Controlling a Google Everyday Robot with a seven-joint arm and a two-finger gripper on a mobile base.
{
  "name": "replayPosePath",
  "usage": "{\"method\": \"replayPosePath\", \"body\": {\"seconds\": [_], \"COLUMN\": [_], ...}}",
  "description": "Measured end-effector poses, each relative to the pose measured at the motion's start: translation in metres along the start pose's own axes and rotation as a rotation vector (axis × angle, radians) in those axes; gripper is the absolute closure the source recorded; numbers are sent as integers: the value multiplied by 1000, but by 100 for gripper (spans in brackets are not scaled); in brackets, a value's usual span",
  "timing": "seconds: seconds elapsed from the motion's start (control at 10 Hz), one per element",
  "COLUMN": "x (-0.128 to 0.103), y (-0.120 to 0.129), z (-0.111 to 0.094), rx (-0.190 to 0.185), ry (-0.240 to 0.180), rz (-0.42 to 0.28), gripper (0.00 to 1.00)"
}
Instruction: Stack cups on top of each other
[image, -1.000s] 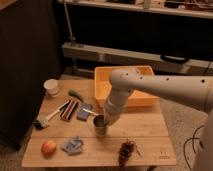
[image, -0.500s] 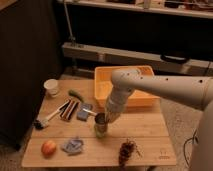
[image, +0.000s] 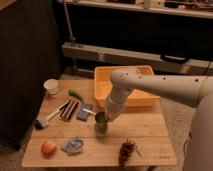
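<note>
1. Wooden table (image: 145, 142): carried 1 yellow bin (image: 137, 95) at the far right.
2. Gripper (image: 103, 118): over the table's centre, fingers closed on the rim of the metal cup (image: 99, 119).
3. Metal cup: upright at the mouth of the green cup (image: 100, 132).
4. Cream cup (image: 51, 87): far left, well apart.

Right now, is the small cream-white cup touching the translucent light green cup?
Apart. The camera view shows other items between the cream-white cup at left and the green cup beneath the gripper at centre.
</note>
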Motion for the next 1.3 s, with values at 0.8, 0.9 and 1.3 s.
{"method": "replayPosePath", "body": {"seconds": [0.8,0.9,1.3], "x": [10,12,16], "y": [-2,-1,4], "z": [33,36,37], "rx": [61,65,67], "ry": [64,71,75], "rz": [-44,-58,-96], "gripper": [41,29,20]}}
